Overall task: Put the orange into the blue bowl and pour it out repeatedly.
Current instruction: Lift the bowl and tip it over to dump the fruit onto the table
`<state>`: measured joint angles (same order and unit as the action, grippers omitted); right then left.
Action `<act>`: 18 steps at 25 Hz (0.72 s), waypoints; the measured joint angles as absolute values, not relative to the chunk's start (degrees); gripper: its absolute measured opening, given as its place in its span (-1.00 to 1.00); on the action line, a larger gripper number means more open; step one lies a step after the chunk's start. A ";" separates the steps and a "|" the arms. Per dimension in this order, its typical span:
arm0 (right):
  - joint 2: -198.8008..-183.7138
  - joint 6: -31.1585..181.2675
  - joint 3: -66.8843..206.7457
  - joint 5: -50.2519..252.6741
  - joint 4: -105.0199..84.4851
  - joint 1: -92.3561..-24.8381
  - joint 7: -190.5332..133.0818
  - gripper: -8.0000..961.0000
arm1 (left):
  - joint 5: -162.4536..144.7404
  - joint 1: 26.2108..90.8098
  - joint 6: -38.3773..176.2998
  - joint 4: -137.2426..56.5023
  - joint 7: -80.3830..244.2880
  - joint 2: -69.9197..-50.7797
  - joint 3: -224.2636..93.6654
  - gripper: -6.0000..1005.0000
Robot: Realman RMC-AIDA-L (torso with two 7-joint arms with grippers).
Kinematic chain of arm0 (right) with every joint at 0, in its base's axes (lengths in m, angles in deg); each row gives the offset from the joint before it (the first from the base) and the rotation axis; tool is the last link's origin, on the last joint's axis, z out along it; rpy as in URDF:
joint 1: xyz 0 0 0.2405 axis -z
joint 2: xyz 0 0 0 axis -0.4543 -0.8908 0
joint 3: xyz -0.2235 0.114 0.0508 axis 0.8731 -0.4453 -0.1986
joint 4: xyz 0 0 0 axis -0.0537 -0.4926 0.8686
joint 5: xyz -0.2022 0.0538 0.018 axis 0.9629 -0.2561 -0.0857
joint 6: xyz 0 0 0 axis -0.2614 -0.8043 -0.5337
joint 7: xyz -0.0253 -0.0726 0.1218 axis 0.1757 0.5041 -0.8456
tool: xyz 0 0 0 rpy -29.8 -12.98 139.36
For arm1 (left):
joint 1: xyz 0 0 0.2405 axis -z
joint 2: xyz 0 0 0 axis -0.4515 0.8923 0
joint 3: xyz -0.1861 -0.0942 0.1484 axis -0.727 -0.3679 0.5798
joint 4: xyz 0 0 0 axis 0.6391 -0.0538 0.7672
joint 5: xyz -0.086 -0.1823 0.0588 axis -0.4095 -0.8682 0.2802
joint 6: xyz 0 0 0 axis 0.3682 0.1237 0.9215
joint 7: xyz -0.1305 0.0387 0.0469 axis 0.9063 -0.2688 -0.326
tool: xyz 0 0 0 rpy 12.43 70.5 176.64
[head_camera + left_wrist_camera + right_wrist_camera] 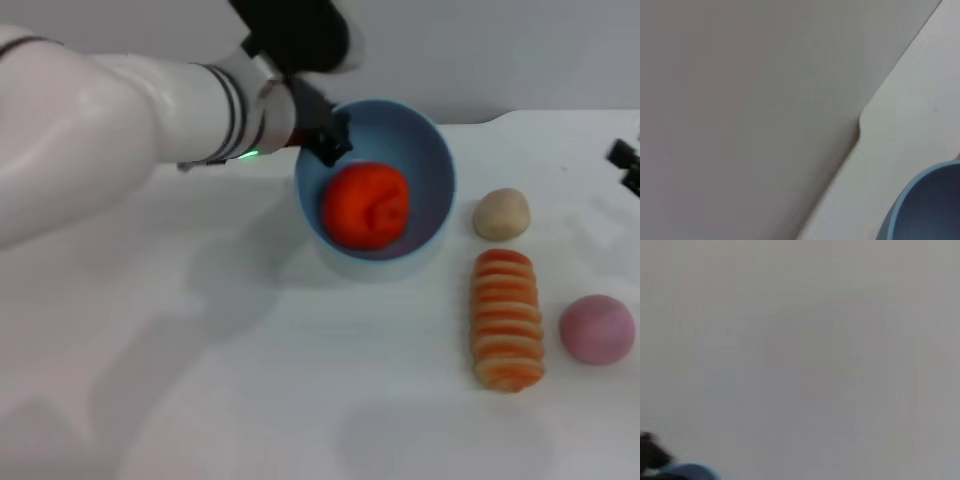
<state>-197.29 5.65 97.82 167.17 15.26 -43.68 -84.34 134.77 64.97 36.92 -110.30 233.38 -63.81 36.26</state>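
The blue bowl [420,150] is tipped in the head view, its opening facing forward. The orange [366,205] lies inside against the lower wall. My left gripper [325,135] is shut on the bowl's far-left rim, with the white arm reaching in from the left. The left wrist view catches only a piece of the blue bowl [925,200]. A bit of blue bowl [687,471] also shows in the right wrist view. Only a dark bit of my right gripper [626,165] shows at the right edge of the head view, away from the bowl.
Right of the bowl lie a beige round bun [501,213], a long orange-striped bread loaf [508,318] and a smooth pink ball [596,328]. The white table [200,380] ends at a back edge with a step near the right.
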 joint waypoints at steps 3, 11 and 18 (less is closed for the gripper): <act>-197.32 6.76 94.28 162.32 7.48 -43.52 -75.33 0.10 | 141.73 64.13 41.22 -113.20 233.28 -64.03 40.15 -0.99; -197.36 6.57 92.96 154.75 -0.96 -43.00 -65.25 0.10 | 144.82 60.46 52.19 -116.08 219.52 -63.88 47.83 -0.99; -197.51 6.67 92.46 154.70 -2.94 -43.79 -63.42 0.10 | 144.93 52.85 68.49 -118.02 196.68 -63.96 53.36 -0.99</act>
<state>-197.51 6.67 92.46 154.70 -2.94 -43.79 -63.42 144.93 52.85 68.49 -118.02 196.68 -63.96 53.36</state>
